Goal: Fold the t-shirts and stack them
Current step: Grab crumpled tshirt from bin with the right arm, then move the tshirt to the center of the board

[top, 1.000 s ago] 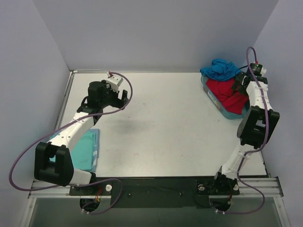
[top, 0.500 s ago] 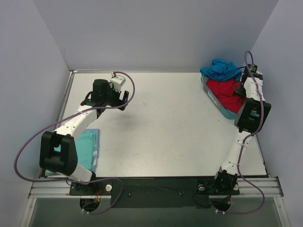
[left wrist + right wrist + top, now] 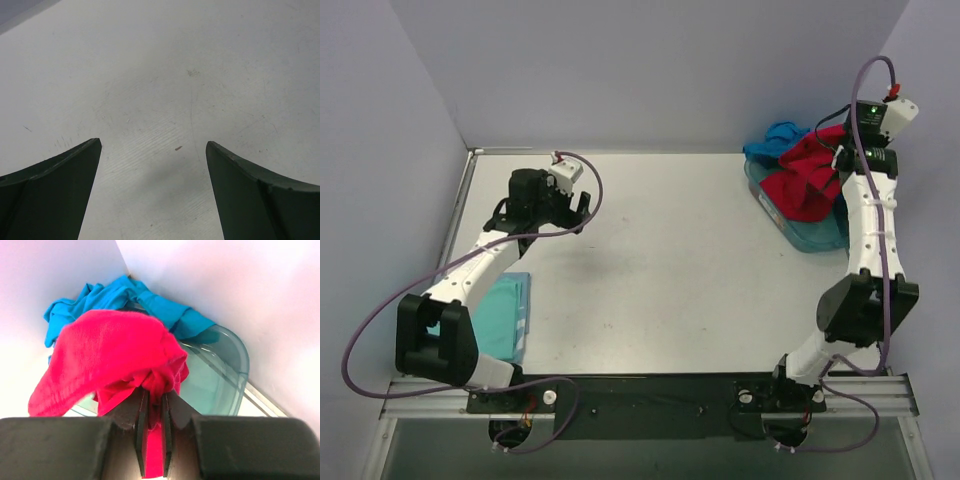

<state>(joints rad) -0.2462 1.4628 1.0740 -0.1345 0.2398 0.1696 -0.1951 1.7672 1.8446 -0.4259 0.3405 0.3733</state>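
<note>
My right gripper [image 3: 153,390] [image 3: 847,150] is shut on a bunch of the red t-shirt [image 3: 107,352] [image 3: 807,178], which hangs lifted above the teal tray [image 3: 227,367] [image 3: 820,235] at the back right. The blue t-shirt [image 3: 125,297] [image 3: 780,140] lies bunched at the tray's far end. A pale aqua t-shirt [image 3: 500,315] lies folded flat at the near left, partly under the left arm. My left gripper [image 3: 152,150] [image 3: 578,208] hangs open over bare table at the back left, nothing between its fingers [image 3: 250,190].
White walls close in the table [image 3: 660,270] at the back and both sides. The tray sits tight in the back right corner. A metal rail [image 3: 650,390] with the arm bases runs along the near edge.
My right gripper shut on the red t-shirt in the tray and rose with it, pulling the cloth up and back. The left arm shifted only slightly.
</note>
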